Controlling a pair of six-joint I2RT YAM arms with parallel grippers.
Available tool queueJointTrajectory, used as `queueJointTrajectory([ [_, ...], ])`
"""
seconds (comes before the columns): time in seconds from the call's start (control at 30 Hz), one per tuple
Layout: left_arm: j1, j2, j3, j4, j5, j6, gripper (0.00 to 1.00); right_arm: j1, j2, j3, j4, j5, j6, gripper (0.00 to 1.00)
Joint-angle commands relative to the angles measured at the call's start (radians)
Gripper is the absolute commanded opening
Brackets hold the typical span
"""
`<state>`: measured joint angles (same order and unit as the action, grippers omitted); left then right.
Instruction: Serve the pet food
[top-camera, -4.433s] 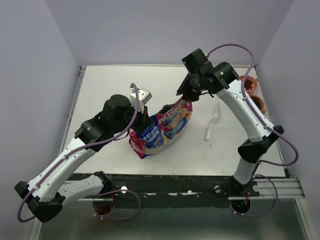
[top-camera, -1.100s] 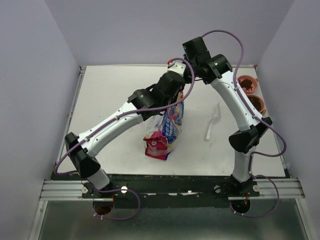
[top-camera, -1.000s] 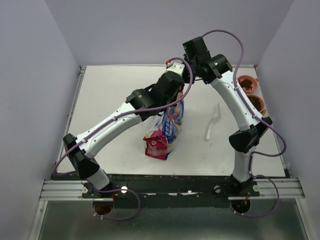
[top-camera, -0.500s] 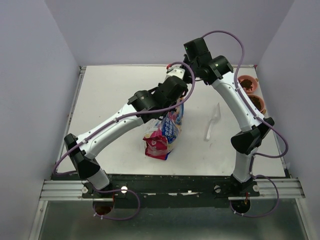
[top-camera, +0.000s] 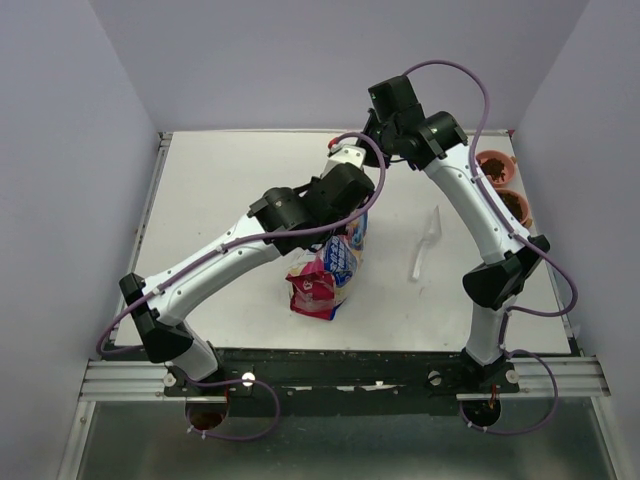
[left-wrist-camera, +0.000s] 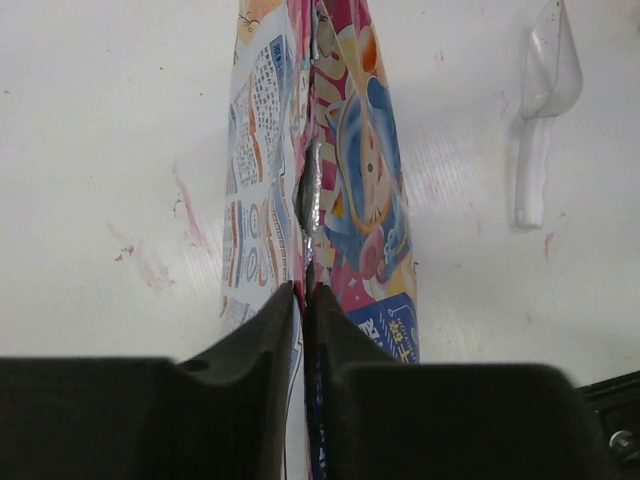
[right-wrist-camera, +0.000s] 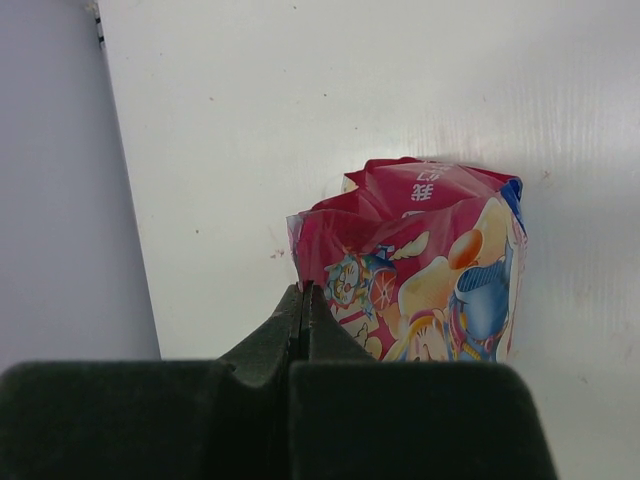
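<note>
Two jaws pinch the top seam of the upright bag (top-camera: 325, 285), left jaws nearer, right jaws at its far corner; the seam runs between them. Kibble (top-camera: 493, 170) sits in cups (top-camera: 482, 157) right of the bag.

This is a robotics lab test cell rather than a home — the white table (top-camera: 200, 180) is boxed in by bare lavender panels (top-camera: 70, 150). Two arms (top-camera: 225, 250) are bolted to an aluminium rail (top-camera: 120, 378) along its near edge, with purple cables (top-camera: 445, 63) looping off them. The only household things are staged props: a printed bag (left-wrist-camera: 350, 200) running straight ahead from the jaws of the left gripper (left-wrist-camera: 303, 292), a clear scoop (left-wrist-camera: 550, 70) ahead and to their right, and two bowls at the table's right edge.
</note>
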<state>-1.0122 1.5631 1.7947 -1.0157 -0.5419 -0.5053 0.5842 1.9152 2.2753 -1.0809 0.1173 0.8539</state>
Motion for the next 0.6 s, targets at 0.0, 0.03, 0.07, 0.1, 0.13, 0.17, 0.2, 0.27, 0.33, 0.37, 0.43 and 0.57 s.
queueJointTrajectory([
  [0.0,-0.005,-0.006,-0.006,-0.038,0.005,-0.006,0.08,-0.020,-0.027,0.003,0.122,0.053,-0.009,0.00],
  [0.03,-0.005,-0.003,0.000,-0.041,0.007,-0.007,0.02,-0.020,-0.028,0.003,0.122,0.056,-0.010,0.00],
  [0.07,-0.008,-0.002,0.009,-0.053,-0.004,-0.013,0.00,-0.021,-0.027,0.003,0.122,0.058,-0.012,0.00],
  [0.1,-0.015,0.000,0.015,-0.066,-0.021,-0.018,0.00,-0.021,-0.028,0.004,0.119,0.059,-0.012,0.00],
  [0.13,-0.023,-0.006,0.014,-0.069,-0.032,-0.012,0.00,-0.021,-0.028,0.004,0.119,0.059,-0.012,0.00],
  [0.17,-0.034,-0.014,0.009,-0.067,-0.049,-0.006,0.00,-0.021,-0.028,0.003,0.119,0.058,-0.012,0.01],
  [0.2,-0.040,-0.018,0.003,-0.064,-0.052,0.002,0.00,-0.021,-0.025,0.004,0.121,0.056,-0.013,0.01],
  [0.27,-0.042,-0.020,0.009,-0.092,-0.036,-0.022,0.00,-0.021,-0.025,0.001,0.121,0.056,-0.012,0.01],
  [0.33,-0.043,-0.023,0.020,-0.133,-0.029,-0.053,0.16,-0.021,-0.024,0.006,0.121,0.055,-0.012,0.00],
  [0.37,-0.049,-0.026,0.019,-0.141,-0.035,-0.065,0.22,-0.021,-0.024,0.007,0.122,0.056,-0.012,0.00],
  [0.43,-0.057,-0.035,0.014,-0.150,-0.049,-0.070,0.29,-0.023,-0.024,0.009,0.122,0.056,-0.012,0.00],
  [0.57,-0.075,-0.017,0.032,-0.184,-0.067,-0.058,0.26,-0.021,-0.022,0.003,0.124,0.055,-0.010,0.00],
])
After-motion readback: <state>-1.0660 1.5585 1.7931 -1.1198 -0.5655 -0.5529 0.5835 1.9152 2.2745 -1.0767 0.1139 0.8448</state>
